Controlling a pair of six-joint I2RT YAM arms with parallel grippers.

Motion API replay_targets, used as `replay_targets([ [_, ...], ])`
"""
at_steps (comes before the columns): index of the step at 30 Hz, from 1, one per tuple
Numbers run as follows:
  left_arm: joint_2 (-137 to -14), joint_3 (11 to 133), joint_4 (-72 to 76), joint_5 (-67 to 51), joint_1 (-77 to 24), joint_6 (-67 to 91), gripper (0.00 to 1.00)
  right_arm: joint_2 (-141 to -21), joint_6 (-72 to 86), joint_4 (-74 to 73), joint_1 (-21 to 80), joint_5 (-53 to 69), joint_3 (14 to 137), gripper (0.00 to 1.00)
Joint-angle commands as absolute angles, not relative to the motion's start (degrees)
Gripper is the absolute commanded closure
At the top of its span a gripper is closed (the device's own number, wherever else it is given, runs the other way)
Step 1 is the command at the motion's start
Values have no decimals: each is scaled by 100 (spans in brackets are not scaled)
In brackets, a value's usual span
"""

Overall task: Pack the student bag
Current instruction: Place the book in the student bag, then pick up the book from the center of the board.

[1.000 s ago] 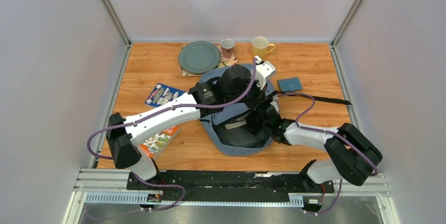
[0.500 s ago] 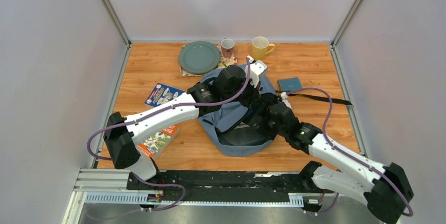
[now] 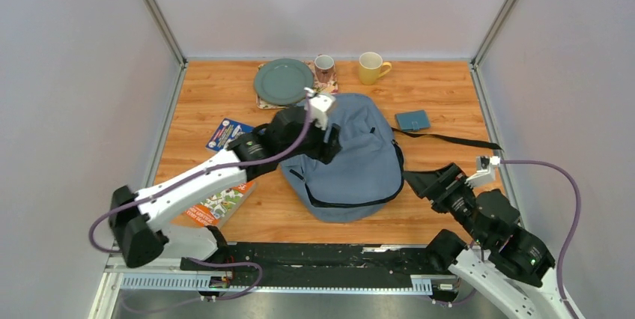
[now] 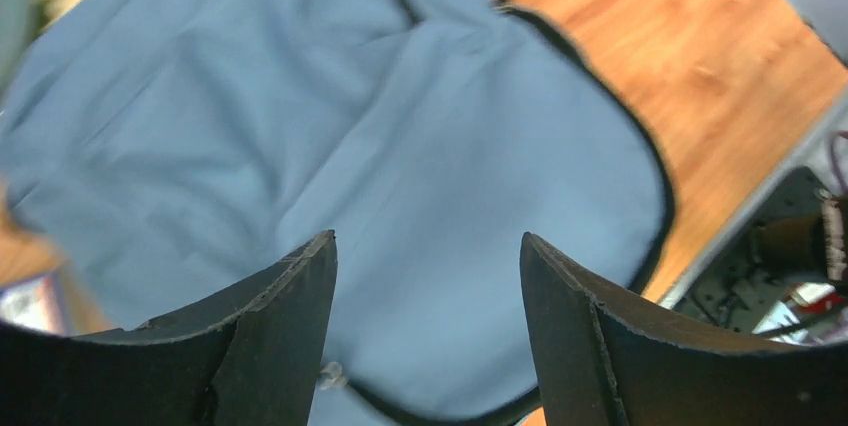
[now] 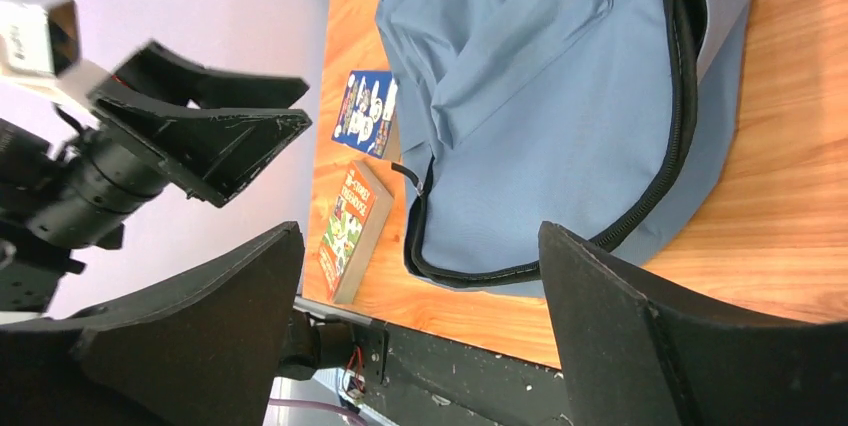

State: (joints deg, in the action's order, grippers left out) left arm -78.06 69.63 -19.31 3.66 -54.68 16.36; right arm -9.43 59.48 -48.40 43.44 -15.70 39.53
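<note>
Wood-grained surface [image 3: 449, 94] is enclosed by pale walls, and the student bag [image 3: 352, 158] is laid flat at its centre, with a black strap [image 3: 449, 139] trailed out toward 3 o'clock. Along the bag's 6 o'clock rim a black zip line is seen. In the right wrist view a dark gap is shown beside it, so the mouth is judged to be unzipped and left accessible for loading. Two books are kept outside the bag: a blue book [image 3: 231, 134] at 9 o'clock of it and an orange-edged book [image 3: 221, 203] at 8 o'clock, so the packing is judged unfinished. A grey-green plate [image 3: 283, 81], a small mug [image 3: 324, 67] and a yellow mug [image 3: 370, 67] are lined along the 12 o'clock edge. A teal case [image 3: 412, 120] is set at 2 o'clock of the bag, just beside the strap.

The left jaws are spread apart with nothing between them and are held over the bag's 9 o'clock side. That side is nearest the books, so a reach for one is judged to be what is called for next. The right jaws are likewise released and empty, held at 4 o'clock of the bag and apart from it, presumably so that room is left for the other arm.
</note>
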Motion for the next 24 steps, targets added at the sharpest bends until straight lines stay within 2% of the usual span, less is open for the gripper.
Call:
replay_targets([
  [1,-6418,5910,-2100,747,-4529,2346,25,-1106,5547,-5002,4368,-1794,4245,10],
  [3,-5726,5513,-2249,869,-3976,2478,25,-1475,5301,-4528,4360,-1390,4350,9],
  [7,-4774,4713,-2934,1450,-3122,2680,24,-2983,4923,-3597,4377,-240,4447,10],
  [11,-4053,4150,-4084,2020,-2225,3269,23,-4216,4589,-2709,4482,745,4710,10],
  [16,-3174,3639,-5035,2469,-1600,4086,22,-5910,3965,-2382,4833,843,5501,10],
  [20,-3216,3595,-5808,2855,-1311,4517,21,-7257,3596,-2661,5175,993,6772,10],
  [24,-3217,3446,-5933,2769,-986,4623,20,-8453,3314,-2724,5396,1230,7713,10],
])
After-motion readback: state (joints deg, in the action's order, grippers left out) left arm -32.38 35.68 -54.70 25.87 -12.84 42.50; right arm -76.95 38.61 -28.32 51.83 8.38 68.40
